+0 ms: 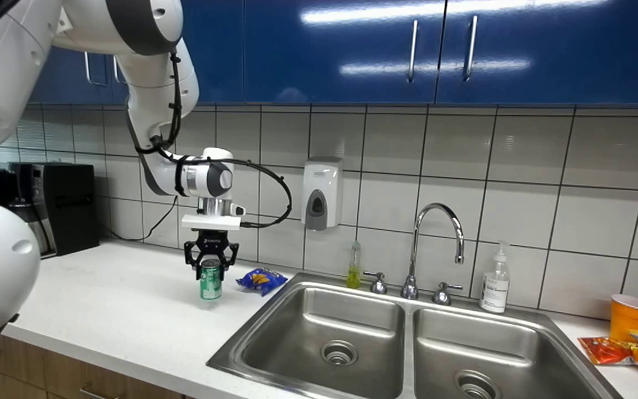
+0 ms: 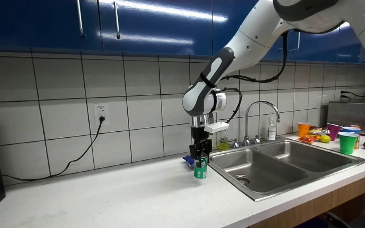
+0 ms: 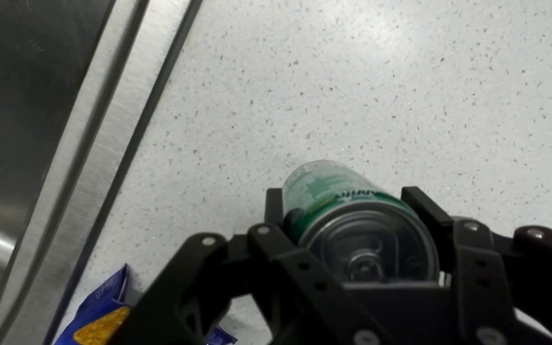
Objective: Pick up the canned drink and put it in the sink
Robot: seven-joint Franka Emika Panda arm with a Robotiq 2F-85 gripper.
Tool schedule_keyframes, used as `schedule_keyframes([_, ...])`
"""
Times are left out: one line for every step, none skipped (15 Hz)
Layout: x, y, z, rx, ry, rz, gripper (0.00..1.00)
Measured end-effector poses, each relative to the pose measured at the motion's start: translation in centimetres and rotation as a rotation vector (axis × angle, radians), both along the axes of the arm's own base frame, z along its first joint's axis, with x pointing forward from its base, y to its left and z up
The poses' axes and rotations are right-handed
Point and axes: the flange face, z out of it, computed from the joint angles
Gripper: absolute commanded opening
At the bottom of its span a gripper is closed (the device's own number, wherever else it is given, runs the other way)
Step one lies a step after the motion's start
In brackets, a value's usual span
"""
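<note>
A tiled wall (image 1: pixel 524 149) rises behind the white tabletop (image 2: pixel 106 202); the end effector (image 1: pixel 210 275), pointing down, grips the green canned drink (image 1: pixel 211 287) upright, a blue packet (image 1: pixel 262 281) and the sink (image 1: pixel 363 310) near it.

The green can (image 1: pixel 211 286) (silvery on top) is upright, outside but near the double-basin steel sink (image 1: pixel 408 349).

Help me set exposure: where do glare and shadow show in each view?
In both exterior views, white streaks glare off the blue cabinets; in an exterior view, a faint shadow spreads over the white counter by the green can; in the wrist view, a bright patch lies on the counter near the picture's top, while the can's lid and black pincer look dark.
</note>
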Motion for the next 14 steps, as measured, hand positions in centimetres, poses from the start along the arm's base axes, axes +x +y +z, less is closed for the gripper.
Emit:
schedule_keyframes([-0.1,0.0,0.2,0.000,-0.001,0.000,0.38])
schedule_keyframes([-0.2,0.0,0.3,0.000,-0.002,0.001,0.38])
schedule_keyframes([-0.4,0.0,0.5,0.000,-0.002,0.000,0.38])
schedule_keyframes([-0.7,0.0,0.6,0.002,-0.001,-0.001,0.38])
schedule_keyframes([-1.0,0.1,0.8,0.005,0.001,-0.003,0.38])
schedule_keyframes([-1.3,0.2,1.0,0.009,0.002,-0.004,0.38])
schedule_keyframes([-1.7,0.3,1.3,0.014,0.004,-0.009,0.38])
schedule_keyframes([-2.1,0.3,1.5,0.021,0.006,-0.014,0.38])
schedule_keyframes([-2.6,0.4,1.9,0.027,0.007,-0.021,0.38])
schedule_keyframes([-3.1,0.4,2.2,0.032,0.008,-0.026,0.38])
schedule_keyframes([-3.5,0.3,2.6,0.035,0.008,-0.031,0.38])
schedule_keyframes([-4.0,0.2,2.9,0.038,0.007,-0.035,0.38])
schedule_keyframes([-4.4,0.2,3.3,0.041,0.008,-0.040,0.38])
schedule_keyframes([-4.8,0.1,3.6,0.044,0.007,-0.045,0.38])
